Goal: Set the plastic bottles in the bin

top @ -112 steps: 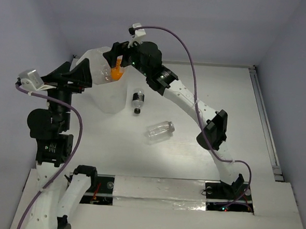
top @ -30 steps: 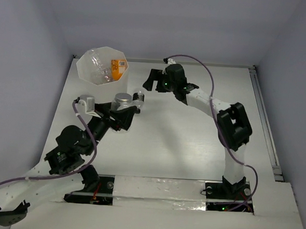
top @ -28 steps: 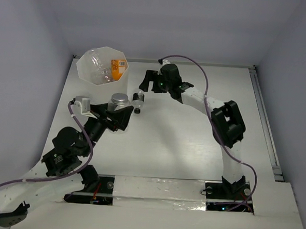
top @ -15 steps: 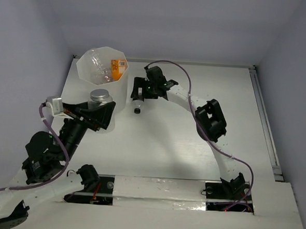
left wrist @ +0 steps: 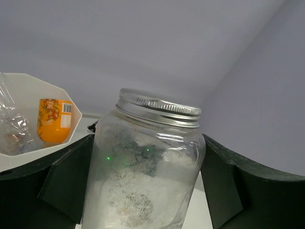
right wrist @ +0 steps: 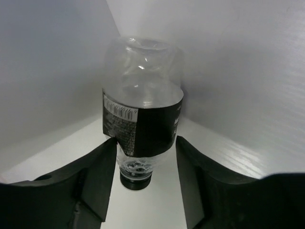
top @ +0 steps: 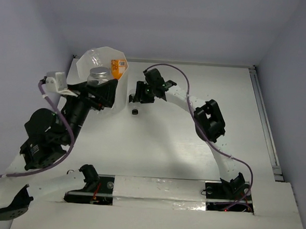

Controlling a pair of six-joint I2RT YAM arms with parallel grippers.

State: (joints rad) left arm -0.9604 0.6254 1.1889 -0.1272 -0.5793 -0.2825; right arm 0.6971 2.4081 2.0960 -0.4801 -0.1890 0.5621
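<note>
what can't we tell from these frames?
- Top view: the right hand hides the black-capped bottle; only its cap shows.
- Right wrist view: the fingers flank that bottle, but contact is unclear.
- Left wrist view: the lower edge cuts off the jar at its base.
- Top view: the clear bottles in the bin blur together, and the left wrist view's left edge cuts the bin, so no count.

1. My left wrist view cuts the silver-lidded jar (left wrist: 143,181) at 6 o'clock, base unseen
2. The bin (left wrist: 47,90) runs off at 9 o'clock, its clear bottles (left wrist: 12,124) a blur
3. From above, my right gripper (top: 137,99) hides the black-labelled bottle (top: 135,112) save its cap at 6 o'clock; whether I squeeze it I cannot tell
</note>
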